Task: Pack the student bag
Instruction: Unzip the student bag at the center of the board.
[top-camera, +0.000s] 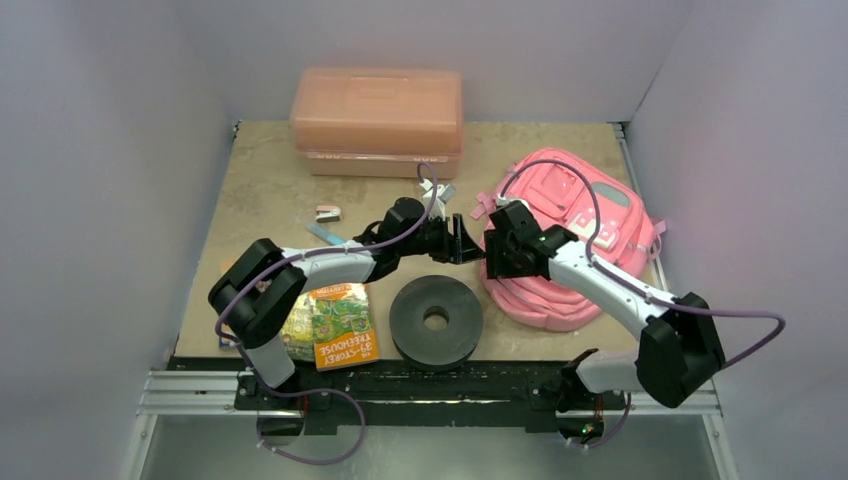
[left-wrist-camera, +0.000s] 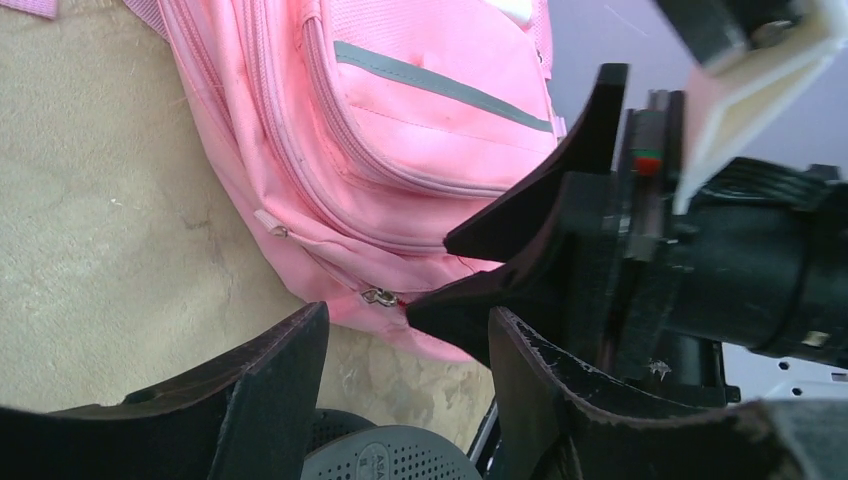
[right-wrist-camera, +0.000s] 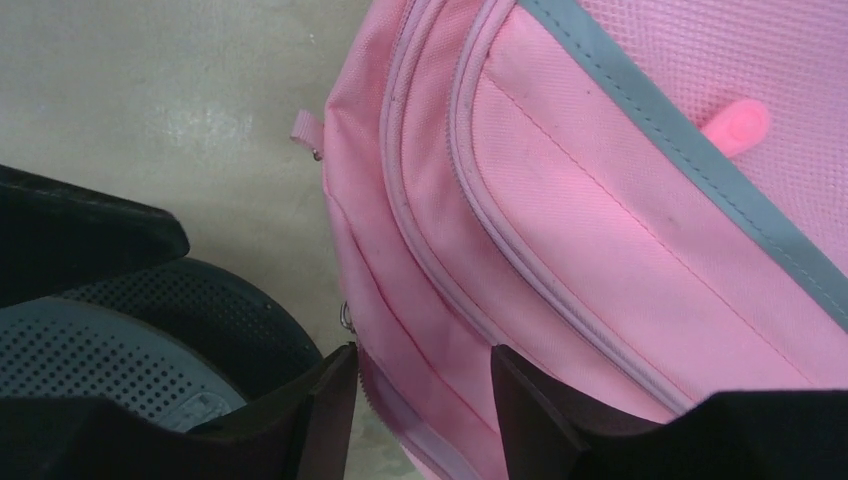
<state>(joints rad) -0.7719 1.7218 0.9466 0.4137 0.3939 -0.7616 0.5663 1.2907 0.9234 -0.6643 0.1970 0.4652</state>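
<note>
The student bag (top-camera: 545, 300), a bright-pink fabric backpack with grey trim, lies flat at the right of the table. Both grippers meet at its left edge. My right gripper (top-camera: 492, 255) is open, and in the right wrist view its jaws (right-wrist-camera: 423, 352) straddle the bag's (right-wrist-camera: 600, 220) side seam beside the zip teeth. My left gripper (top-camera: 468, 243) faces it, open (left-wrist-camera: 408, 315) with nothing between its fingers. Just beyond them a metal zip pull (left-wrist-camera: 380, 297) lies on the bag's (left-wrist-camera: 400, 130) edge, touching a right fingertip (left-wrist-camera: 470, 300).
A salmon plastic box (top-camera: 377, 120) stands at the back. A black disc (top-camera: 436, 318) lies just in front of the grippers, a picture book (top-camera: 342, 325) to its left. A small stapler and a blue pen (top-camera: 325, 235) lie mid-table.
</note>
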